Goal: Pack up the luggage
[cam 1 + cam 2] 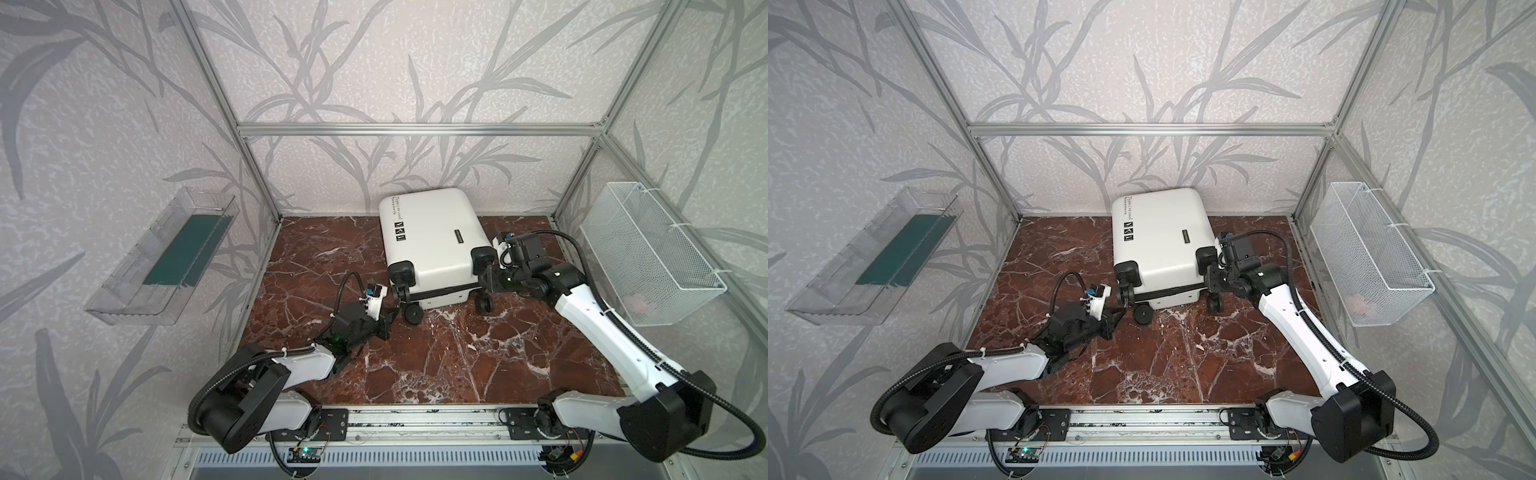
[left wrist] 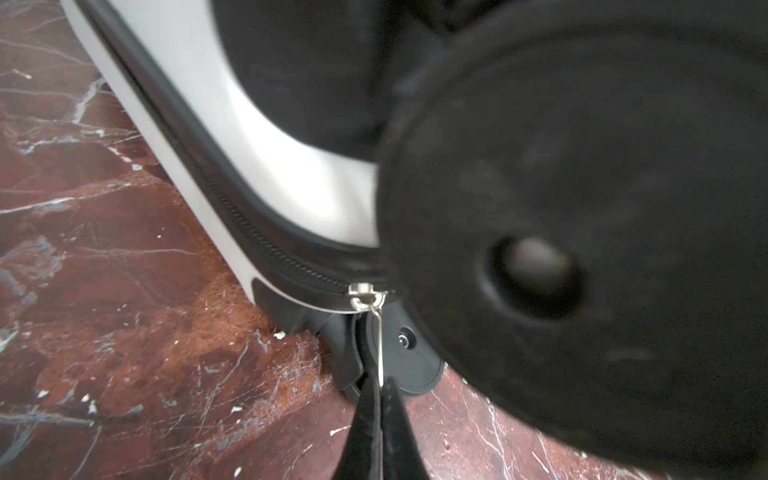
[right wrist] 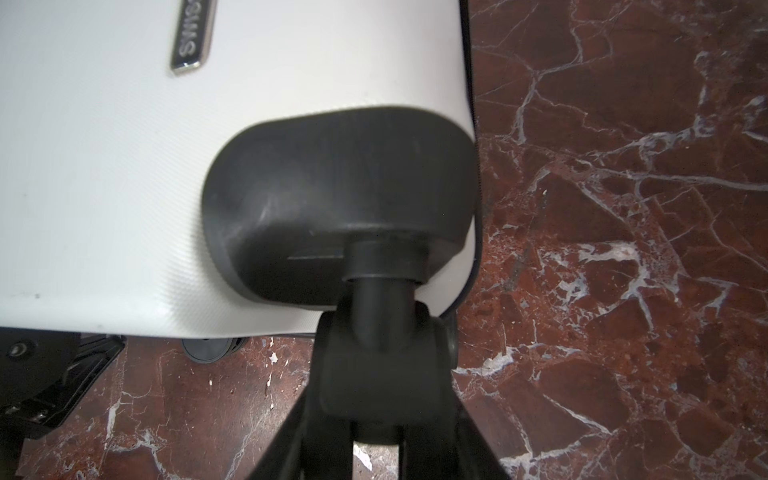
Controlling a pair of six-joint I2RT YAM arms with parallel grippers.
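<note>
The luggage (image 1: 432,241), white with black corner casters, lies closed, its inside hidden. The left gripper (image 2: 380,382) pinches the zipper pull (image 2: 379,345); the right gripper (image 3: 382,374) clamps a wheel (image 3: 374,407).

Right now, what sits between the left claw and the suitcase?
Only the metal zipper pull, pinched in the shut left gripper, reaching the luggage; the left wrist view shows it.

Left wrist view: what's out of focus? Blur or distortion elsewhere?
Left wrist: the near wheel is a soft blur filling much of the frame; the zipper pull pinched in the left tool is sharp. Right wrist: the caster gripped by the right tool and the suitcase shell look slightly soft, the marble tabletop crisp. Both top views: even light, frame posts splayed by the wide lens.
</note>
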